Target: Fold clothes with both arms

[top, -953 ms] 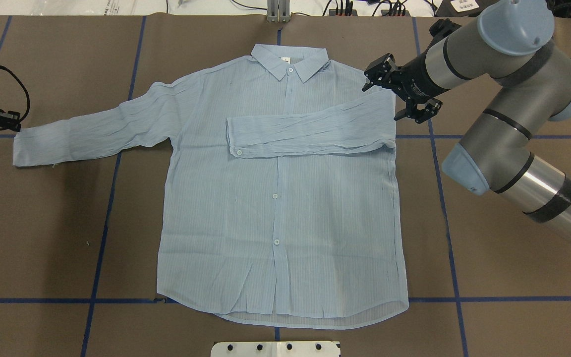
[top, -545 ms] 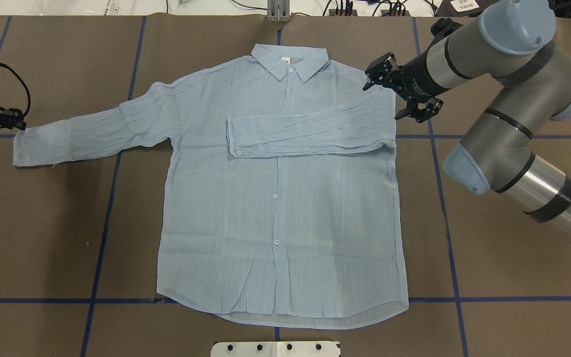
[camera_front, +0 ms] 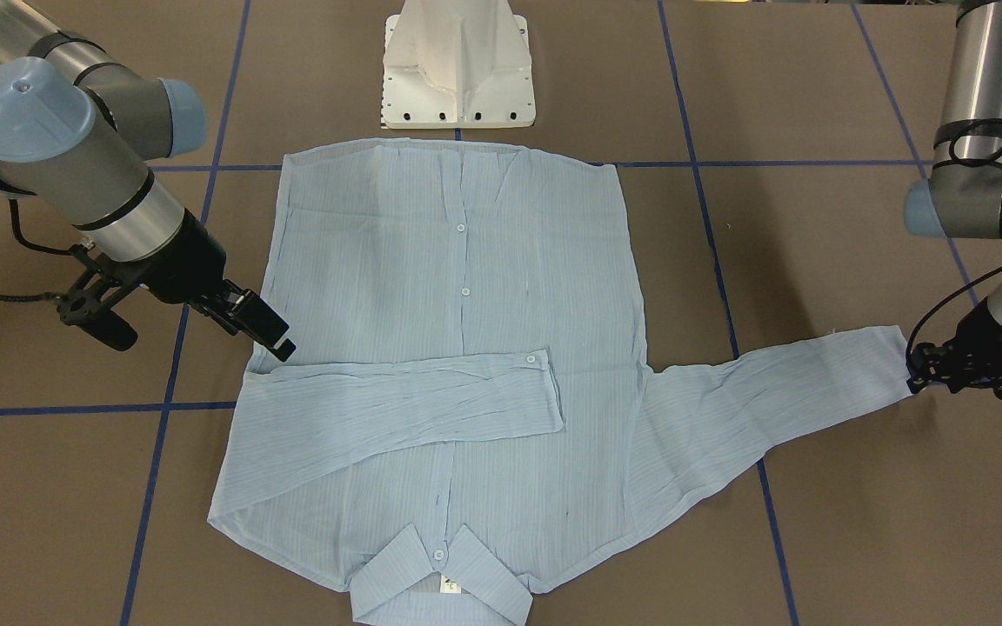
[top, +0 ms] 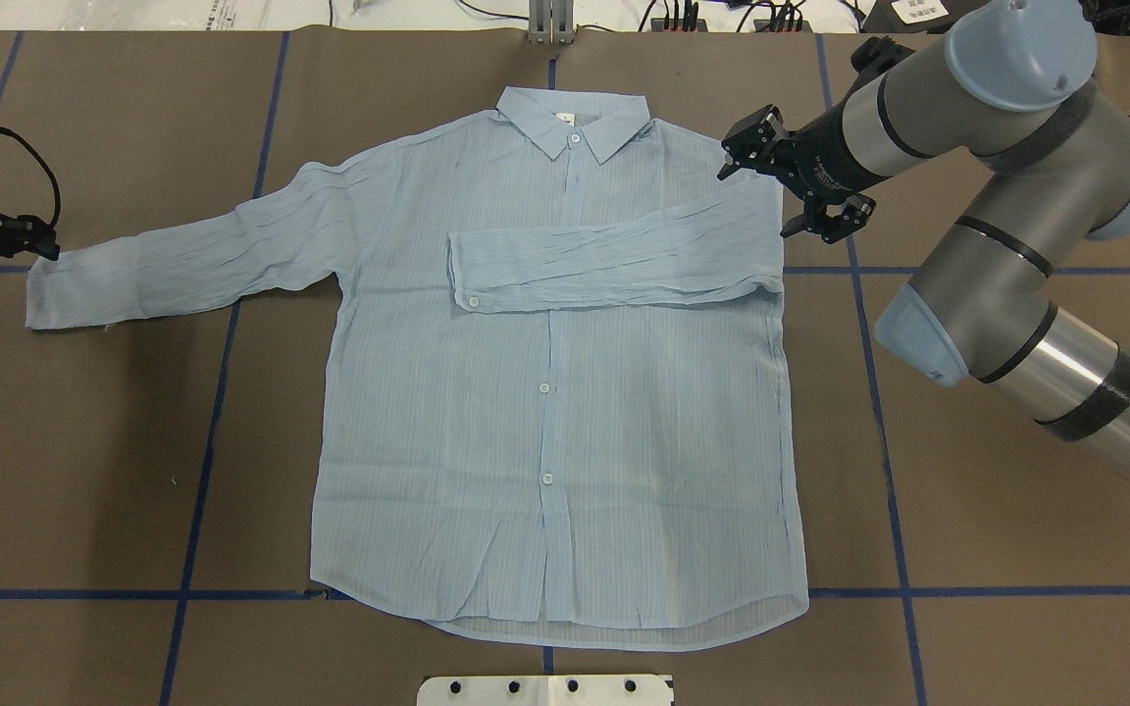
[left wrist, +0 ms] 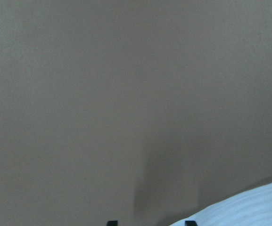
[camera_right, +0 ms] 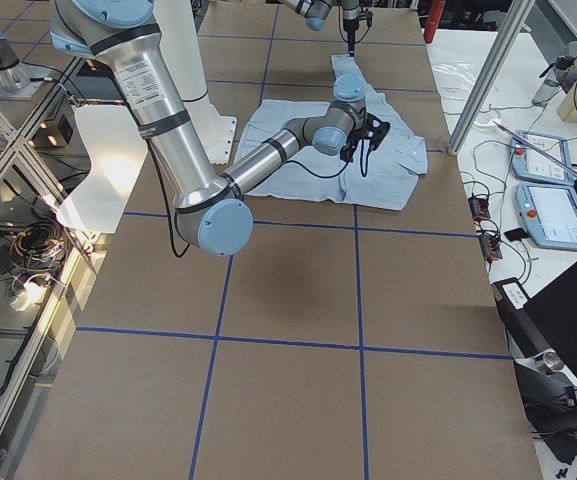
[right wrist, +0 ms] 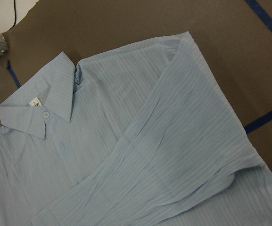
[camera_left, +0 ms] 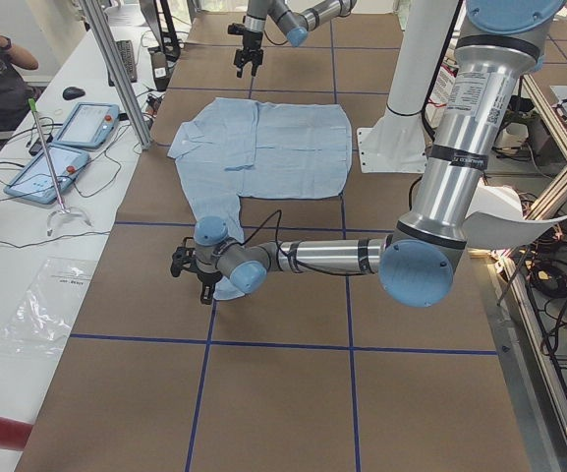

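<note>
The light blue striped shirt (top: 555, 441) lies flat, front up, collar (top: 575, 123) at the far side. Its right sleeve (top: 614, 257) is folded across the chest. Its left sleeve (top: 182, 255) stretches out to the overhead view's left. My left gripper (top: 43, 247) is low at that sleeve's cuff (camera_front: 888, 356). In the left wrist view its tips (left wrist: 150, 222) stand apart, with the cuff (left wrist: 249, 207) beside one tip. My right gripper (top: 753, 204) hovers open and empty over the shirt's right shoulder. The right wrist view shows the collar and neck label (right wrist: 34, 102).
The brown table cover (top: 967, 490) carries blue tape lines (top: 202, 471). The white pedestal base (camera_front: 457, 69) stands at the near edge by the hem. A side bench with tablets (camera_left: 67, 147) and a person shows in the exterior left view.
My left gripper has stayed at the left sleeve's cuff and still reaches its edge. The right arm and the shirt have hardly moved.
</note>
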Motion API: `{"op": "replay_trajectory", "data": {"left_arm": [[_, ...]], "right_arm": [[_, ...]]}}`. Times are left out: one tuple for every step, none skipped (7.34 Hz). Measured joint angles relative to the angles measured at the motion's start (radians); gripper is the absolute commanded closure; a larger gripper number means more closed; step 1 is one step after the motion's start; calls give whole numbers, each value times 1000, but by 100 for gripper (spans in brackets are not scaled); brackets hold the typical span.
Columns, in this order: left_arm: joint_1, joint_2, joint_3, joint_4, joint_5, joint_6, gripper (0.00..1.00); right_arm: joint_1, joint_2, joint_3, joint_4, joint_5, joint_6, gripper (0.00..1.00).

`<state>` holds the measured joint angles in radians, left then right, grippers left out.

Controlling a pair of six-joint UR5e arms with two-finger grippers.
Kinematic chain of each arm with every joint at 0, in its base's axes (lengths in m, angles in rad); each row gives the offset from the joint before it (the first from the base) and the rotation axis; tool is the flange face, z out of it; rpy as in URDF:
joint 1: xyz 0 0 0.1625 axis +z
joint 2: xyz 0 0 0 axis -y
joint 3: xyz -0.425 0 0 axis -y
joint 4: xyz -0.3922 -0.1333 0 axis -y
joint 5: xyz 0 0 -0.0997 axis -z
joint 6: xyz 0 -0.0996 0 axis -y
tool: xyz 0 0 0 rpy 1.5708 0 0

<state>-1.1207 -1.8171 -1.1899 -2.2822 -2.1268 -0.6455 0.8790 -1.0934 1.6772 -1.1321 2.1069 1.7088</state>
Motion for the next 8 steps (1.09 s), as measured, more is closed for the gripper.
{"op": "replay_trajectory", "data": {"left_arm": [[1, 0, 0, 1, -2, 0, 42], [2, 1, 0, 1, -4, 0, 43], [3, 4, -1, 1, -5, 0, 43], [4, 7, -2, 1, -6, 0, 43], [4, 8, -2, 1, -7, 0, 45], [5, 9, -3, 1, -7, 0, 47], [6, 9, -3, 1, -7, 1, 47], [7, 10, -3, 1, -7, 1, 47]], "right_arm": [[0, 0, 0, 0, 1, 0, 2], [0, 0, 1, 0, 2, 0, 2], [0, 0, 1, 0, 2, 0, 2], [0, 0, 1, 0, 3, 0, 2], [0, -1, 1, 0, 3, 0, 2], [0, -1, 1, 0, 4, 0, 2], [1, -2, 1, 0, 5, 0, 2], [1, -2, 1, 0, 5, 0, 2]]}}
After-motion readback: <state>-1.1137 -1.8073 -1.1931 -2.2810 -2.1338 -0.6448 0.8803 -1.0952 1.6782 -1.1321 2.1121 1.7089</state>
